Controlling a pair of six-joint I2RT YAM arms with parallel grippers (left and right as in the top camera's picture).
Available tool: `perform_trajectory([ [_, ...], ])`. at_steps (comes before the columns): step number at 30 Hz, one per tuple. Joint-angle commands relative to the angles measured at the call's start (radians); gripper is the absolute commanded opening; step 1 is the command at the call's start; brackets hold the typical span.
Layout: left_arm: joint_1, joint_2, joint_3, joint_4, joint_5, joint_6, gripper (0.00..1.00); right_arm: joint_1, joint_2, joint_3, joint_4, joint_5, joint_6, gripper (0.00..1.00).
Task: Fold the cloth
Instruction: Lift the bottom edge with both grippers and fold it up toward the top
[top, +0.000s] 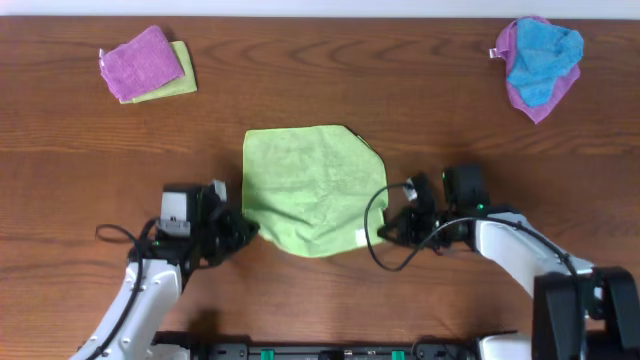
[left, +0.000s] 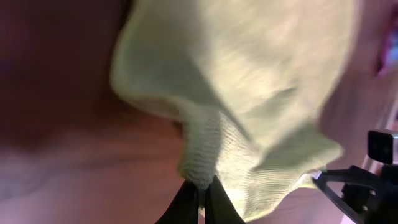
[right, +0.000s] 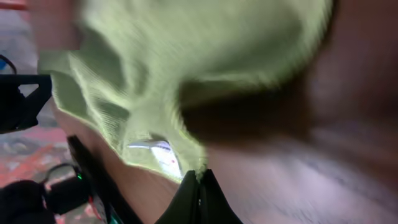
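Note:
The cloth (top: 310, 188) is a light lime-green towel lying at the table's middle, with a small white label (top: 361, 237) at its near right corner. My left gripper (top: 246, 228) is shut on its near left corner, and in the left wrist view the cloth (left: 249, 93) rises from between the pinched fingertips (left: 200, 190). My right gripper (top: 384, 228) is shut on the near right corner. The right wrist view shows the cloth (right: 186, 68) bunched above the closed fingers (right: 199, 180), with the label (right: 165, 155) just left of them.
A purple cloth (top: 140, 60) lies over a duller yellow-green one (top: 180, 85) at the far left. A blue cloth (top: 545, 55) sits on another purple one (top: 540, 100) at the far right. Bare wood table (top: 400, 90) surrounds the towel.

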Motion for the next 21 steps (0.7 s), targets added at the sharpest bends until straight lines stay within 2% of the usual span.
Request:
perform_trajectory([
  [1, 0.003, 0.002, 0.089, -0.016, -0.024, 0.042, 0.06, 0.003, -0.04, 0.057, 0.0, -0.033, 0.031, 0.02],
  [8, 0.003, 0.004, 0.138, 0.003, -0.151, 0.068, 0.06, 0.003, -0.041, 0.111, 0.108, 0.014, 0.119, 0.01],
  [16, 0.003, 0.134, 0.147, 0.139, -0.144, 0.072, 0.06, 0.003, -0.04, 0.111, 0.275, 0.139, 0.211, 0.01],
  [21, 0.003, 0.231, 0.222, 0.142, -0.145, 0.103, 0.06, 0.003, -0.026, 0.112, 0.349, 0.188, 0.253, 0.02],
])
